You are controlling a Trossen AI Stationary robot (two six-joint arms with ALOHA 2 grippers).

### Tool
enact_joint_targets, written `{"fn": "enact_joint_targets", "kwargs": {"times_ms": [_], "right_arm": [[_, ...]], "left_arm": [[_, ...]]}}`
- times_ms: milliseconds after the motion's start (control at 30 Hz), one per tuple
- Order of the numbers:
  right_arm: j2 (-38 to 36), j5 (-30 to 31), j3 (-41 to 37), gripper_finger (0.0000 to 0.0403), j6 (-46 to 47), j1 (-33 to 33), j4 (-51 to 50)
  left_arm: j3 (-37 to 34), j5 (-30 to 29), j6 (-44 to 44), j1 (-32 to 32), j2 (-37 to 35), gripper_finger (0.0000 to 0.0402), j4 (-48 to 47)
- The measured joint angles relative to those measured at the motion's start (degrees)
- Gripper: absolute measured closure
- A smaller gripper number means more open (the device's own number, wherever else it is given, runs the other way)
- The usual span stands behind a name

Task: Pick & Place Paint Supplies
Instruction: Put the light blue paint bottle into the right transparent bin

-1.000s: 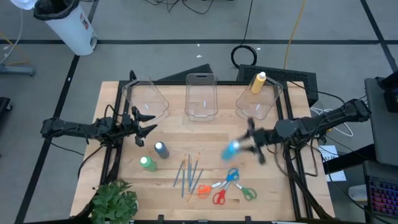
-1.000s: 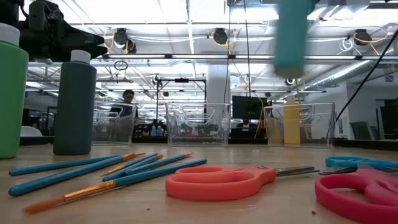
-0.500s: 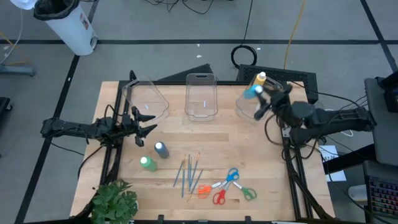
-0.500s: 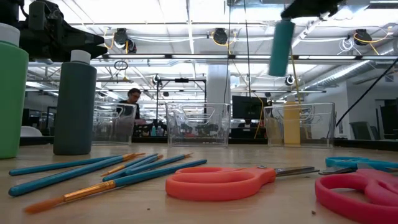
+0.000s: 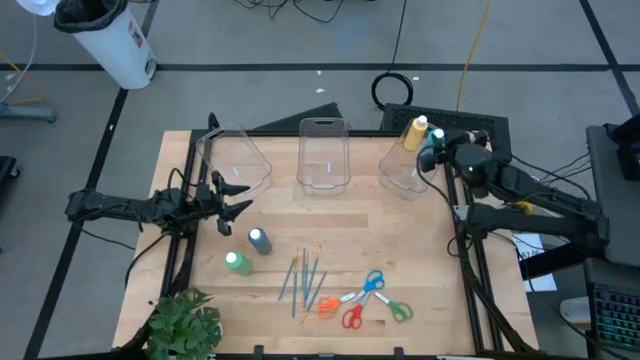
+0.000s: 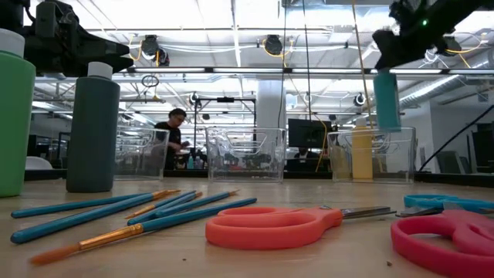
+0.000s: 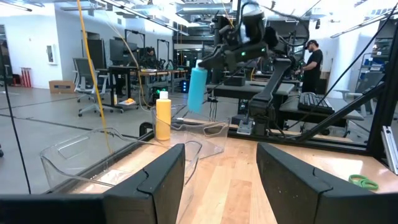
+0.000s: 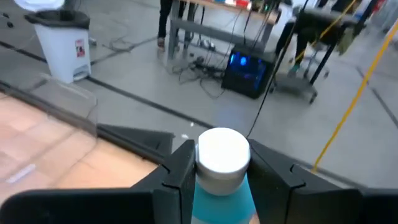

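Currently: blue bottle held above the far-right bin

A light blue paint bottle with a white cap is clamped between the fingers of the right gripper and is suspended above the far-right clear bin, where a yellow bottle already stands. On the tabletop, a green bottle and a grey-blue bottle are positioned left of centre; the brushes and scissors are laid toward the near edge. The left gripper is held with its jaws apart, empty, near the far-left bin.
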Motion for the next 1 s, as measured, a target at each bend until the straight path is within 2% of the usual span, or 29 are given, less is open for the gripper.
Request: {"fn": "enact_joint_targets", "kwargs": {"times_ms": [133,333,533,733,1000], "right_arm": [[0.0,-1.5,-4.1,0.03,0.9,-6.6,2.1],[0.0,-9.9,-10.3,0.03,0.5,-15.7,12.2],[0.4,-12.1,-15.1,0.03,-0.7,-22.7,17.5],[0.4,-16.1,-18.8,0.03,-0.8,-27.2,21.8],[0.4,-18.0,-21.5,0.03,-1.4,-30.2,26.3]], "left_arm": [[0.0,0.0,0.0,0.0,0.0,0.0194,0.0],[0.0,0.0,0.0,0.0,0.0,0.0195,0.0],[0.0,0.0,0.0,0.0,0.0,0.0195,0.0],[0.0,0.0,0.0,0.0,0.0,0.0194,0.0],[0.0,0.0,0.0,0.0,0.0,0.0195,0.0]]}}
